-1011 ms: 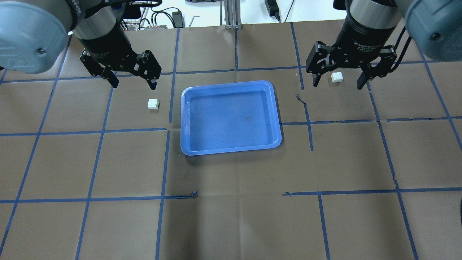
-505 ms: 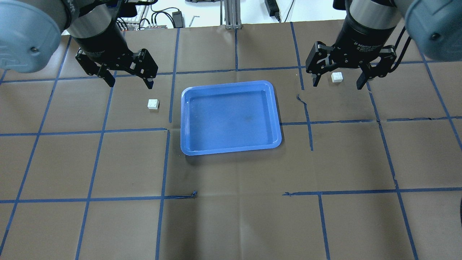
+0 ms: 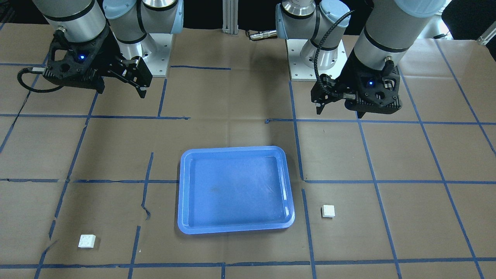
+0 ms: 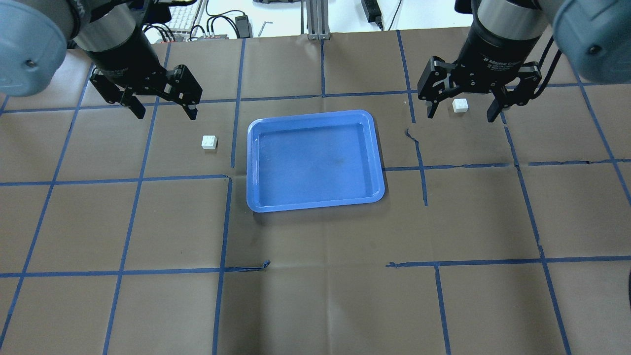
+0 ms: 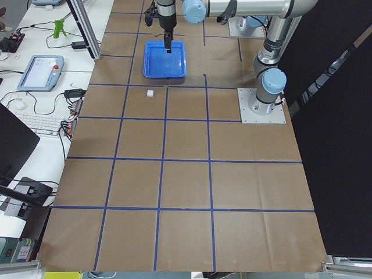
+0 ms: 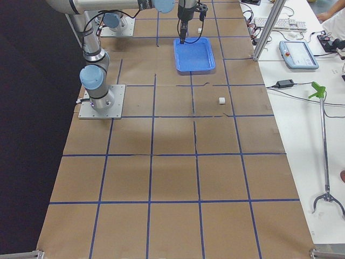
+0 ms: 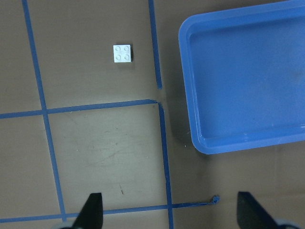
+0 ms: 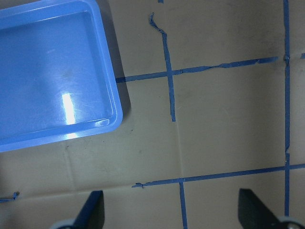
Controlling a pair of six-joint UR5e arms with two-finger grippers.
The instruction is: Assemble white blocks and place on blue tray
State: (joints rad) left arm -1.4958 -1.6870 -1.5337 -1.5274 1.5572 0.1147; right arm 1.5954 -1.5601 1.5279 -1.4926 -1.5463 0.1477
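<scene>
The blue tray (image 4: 311, 116) lies empty mid-table. One white block (image 4: 209, 142) sits on the table left of the tray, and the other white block (image 4: 460, 105) sits to the tray's right. My left gripper (image 4: 166, 116) is open and empty, raised above the table behind the left block. The left wrist view shows that block (image 7: 123, 53) and the tray's corner (image 7: 187, 86). My right gripper (image 4: 461, 117) is open and empty and held high. Its wrist view shows the tray (image 8: 114, 95) but no block.
Brown paper with a grid of blue tape lines (image 4: 227, 222) covers the table. Both arm bases (image 3: 310, 58) stand at the robot's side. Cables and a keyboard (image 4: 185, 17) lie beyond the far edge.
My left gripper has moved left and toward the far edge, toward the left block. The right gripper, both blocks and the tray have not moved.
</scene>
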